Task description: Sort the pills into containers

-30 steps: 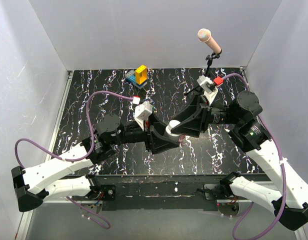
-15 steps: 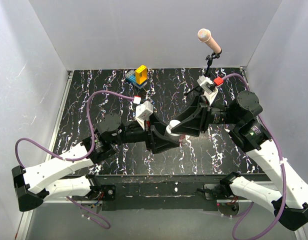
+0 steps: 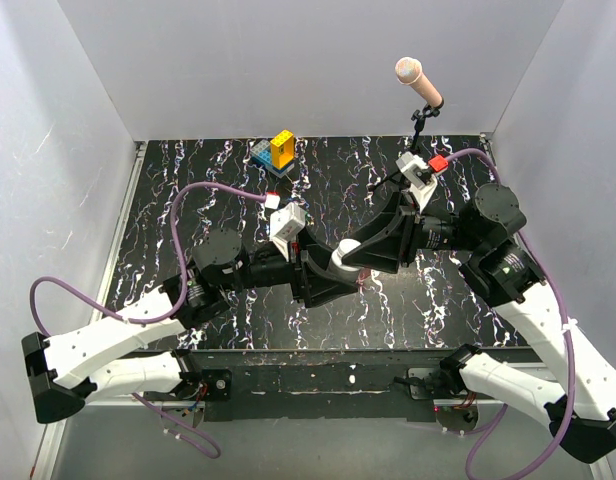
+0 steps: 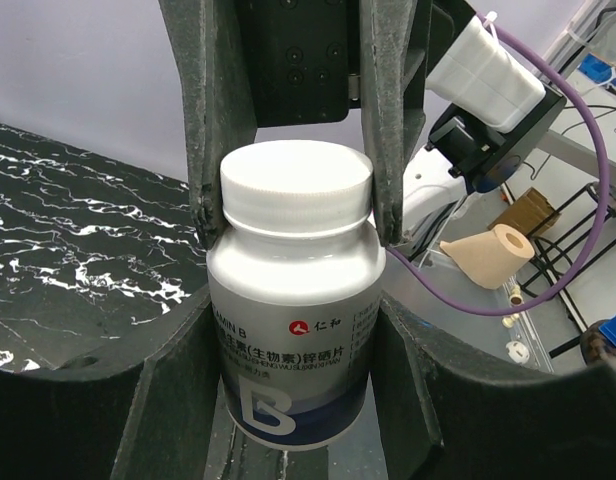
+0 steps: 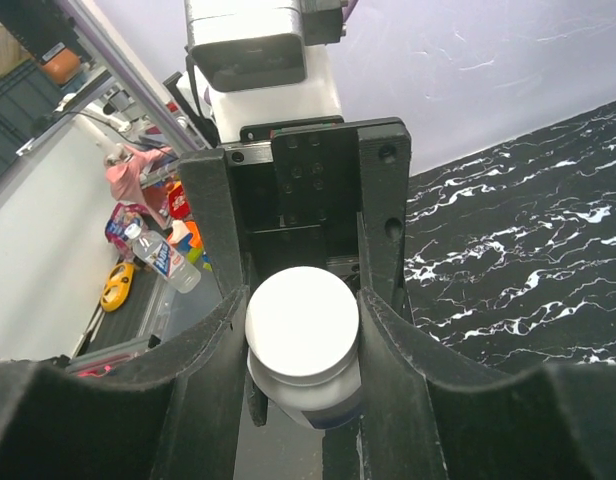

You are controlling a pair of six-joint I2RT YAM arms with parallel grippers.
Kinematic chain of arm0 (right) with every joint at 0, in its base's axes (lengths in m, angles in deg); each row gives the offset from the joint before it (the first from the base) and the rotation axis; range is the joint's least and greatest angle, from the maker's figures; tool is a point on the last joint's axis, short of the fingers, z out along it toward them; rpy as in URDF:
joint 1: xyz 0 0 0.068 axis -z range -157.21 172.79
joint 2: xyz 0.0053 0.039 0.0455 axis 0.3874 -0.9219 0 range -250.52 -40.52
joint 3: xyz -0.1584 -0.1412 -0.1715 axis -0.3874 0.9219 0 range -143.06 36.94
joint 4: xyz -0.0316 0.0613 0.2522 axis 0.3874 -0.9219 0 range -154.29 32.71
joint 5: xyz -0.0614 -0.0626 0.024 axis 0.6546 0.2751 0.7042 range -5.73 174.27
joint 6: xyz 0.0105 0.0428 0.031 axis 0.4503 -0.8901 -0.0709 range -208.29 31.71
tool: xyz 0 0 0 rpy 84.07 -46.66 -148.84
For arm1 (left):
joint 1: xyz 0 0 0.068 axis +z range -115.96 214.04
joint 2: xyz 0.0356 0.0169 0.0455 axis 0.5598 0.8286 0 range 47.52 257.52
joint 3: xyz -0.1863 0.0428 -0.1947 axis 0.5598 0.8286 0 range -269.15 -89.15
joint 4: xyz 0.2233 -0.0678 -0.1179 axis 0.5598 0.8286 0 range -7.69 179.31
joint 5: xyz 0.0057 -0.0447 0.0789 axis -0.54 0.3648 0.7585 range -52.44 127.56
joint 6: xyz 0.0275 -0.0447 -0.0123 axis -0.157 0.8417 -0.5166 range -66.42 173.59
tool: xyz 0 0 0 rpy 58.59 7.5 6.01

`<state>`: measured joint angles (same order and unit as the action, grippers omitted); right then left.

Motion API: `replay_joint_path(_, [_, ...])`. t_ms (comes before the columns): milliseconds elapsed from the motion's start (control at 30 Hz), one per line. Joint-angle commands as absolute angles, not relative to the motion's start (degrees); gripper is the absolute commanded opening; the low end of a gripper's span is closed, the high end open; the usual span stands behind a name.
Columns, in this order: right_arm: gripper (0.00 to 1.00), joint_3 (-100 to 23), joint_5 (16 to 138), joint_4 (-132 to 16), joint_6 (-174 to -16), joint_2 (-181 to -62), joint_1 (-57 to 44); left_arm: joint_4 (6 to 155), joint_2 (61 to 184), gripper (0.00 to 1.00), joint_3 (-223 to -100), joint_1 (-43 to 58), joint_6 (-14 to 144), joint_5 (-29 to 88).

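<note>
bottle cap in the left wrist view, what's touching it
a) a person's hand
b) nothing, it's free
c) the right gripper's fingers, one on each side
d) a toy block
c: the right gripper has its fingers pressed against both sides of the white cap, while the left gripper holds the bottle by its body below.

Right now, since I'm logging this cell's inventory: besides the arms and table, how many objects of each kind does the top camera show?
pill bottle: 1
toy block stack: 1
microphone: 1
Total: 3
</note>
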<state>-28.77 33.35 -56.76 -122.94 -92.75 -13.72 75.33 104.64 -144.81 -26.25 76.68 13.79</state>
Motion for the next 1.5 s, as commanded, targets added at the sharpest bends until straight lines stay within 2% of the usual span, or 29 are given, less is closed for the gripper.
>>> replay_joint_path(0, [0.01,-28.62,38.12,-59.93,-121.25,-90.89,-13.51,75.36,101.13,0.39,-144.97,-26.07,75.65,19.36])
replay_joint_path(100, [0.01,-28.71,39.00,-60.37,-120.89,-90.54,-13.51,75.63,100.34,0.61,-144.61,-26.07,75.56,20.06])
replay_joint_path(133, [0.01,-28.71,39.35,-60.54,-120.89,-90.45,-13.51,76.06,100.16,0.72,-144.53,-26.07,75.56,20.33])
replay_joint_path(300, [0.01,-28.71,39.88,-60.99,-120.45,-90.53,-13.51,76.60,99.81,0.98,-144.53,-26.07,75.29,20.59])
replay_joint_path(733, [0.01,-28.89,41.72,-63.53,-118.52,-90.80,-13.51,78.87,98.67,0.98,-144.44,-26.07,74.50,22.96])
replay_joint_path(1067, [0.01,-25.29,47.26,-67.75,-113.87,-91.24,-13.51,88.72,97.00,0.98,-146.89,-25.99,70.90,32.02])
replay_joint_path(1467, [0.01,-19.75,56.75,-69.68,-109.47,-93.78,-13.51,90.92,97.44,0.98,-147.25,-26.07,69.93,32.46])
